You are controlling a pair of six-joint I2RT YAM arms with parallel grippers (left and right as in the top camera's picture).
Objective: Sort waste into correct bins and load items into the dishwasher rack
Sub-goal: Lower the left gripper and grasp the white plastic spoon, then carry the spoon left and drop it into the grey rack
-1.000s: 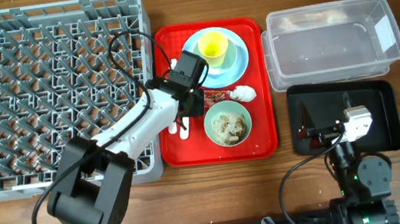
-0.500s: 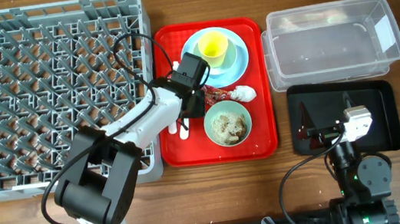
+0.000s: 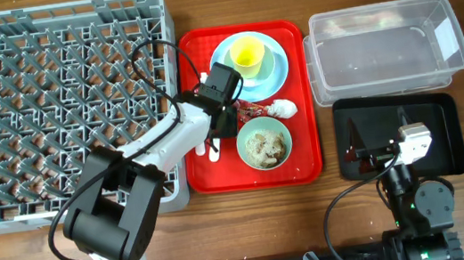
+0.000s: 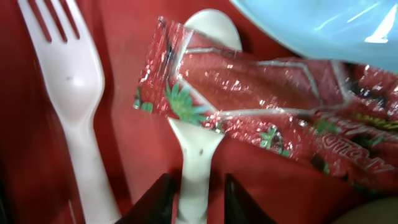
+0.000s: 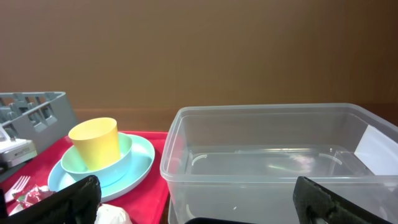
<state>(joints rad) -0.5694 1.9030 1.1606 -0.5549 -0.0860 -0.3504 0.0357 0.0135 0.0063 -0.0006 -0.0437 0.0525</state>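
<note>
Gripper L (image 4: 196, 190) astride spoon (image 4: 200, 143) handle, elbow (image 3: 126, 175) nearer red tray (image 3: 306, 143) vs before

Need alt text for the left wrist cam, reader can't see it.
Close-up: the left end effector straddles the handle of a white spoon on the red tray; whether it grips is unclear. A crinkled red-and-white snack wrapper lies across the spoon, with a white fork to the left and the pale blue plate at top right.
</note>
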